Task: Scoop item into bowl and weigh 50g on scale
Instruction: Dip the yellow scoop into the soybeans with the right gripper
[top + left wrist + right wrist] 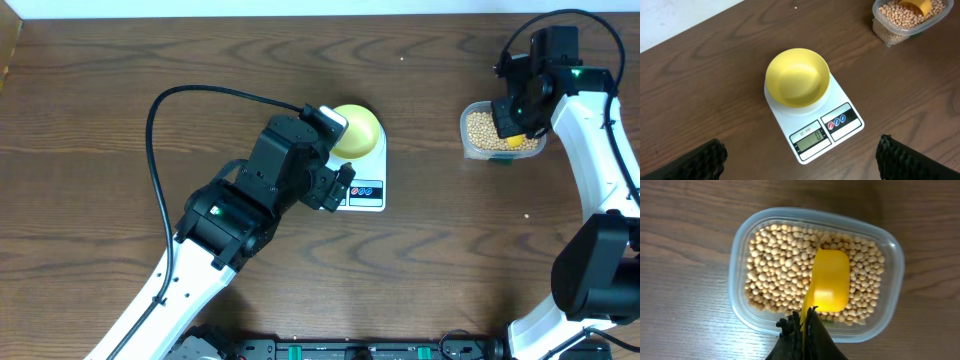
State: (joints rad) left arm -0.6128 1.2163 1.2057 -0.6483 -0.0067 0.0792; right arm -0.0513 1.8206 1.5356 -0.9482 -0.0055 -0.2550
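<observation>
L end effector (338, 155) hung above the scale (840, 100), fingers (705, 160) spread wide, nothing btwn them. Scale sat flat on the brown wood surface (715, 75), approx mid-surface. Yellow bowl (797, 77) stood upright on the scale's round platform, its inside bare. Display (810, 136) at the scale's front read 0, w/ the small red and blue buttons (838, 121) just beside it.

R end effector (802, 325) was over at the robot's right, well apart from the scale, pinched tight on the thin handle of a yellow scoop (830, 280). Scoop's cup lay on the beans (775, 265), toward one side of the heap. Couldn't tell if the cup had any beans in it. Nearly all the beans seen were in the clear plastic tub (740, 255), which was filled most of the way across and stood on the surface.
</observation>
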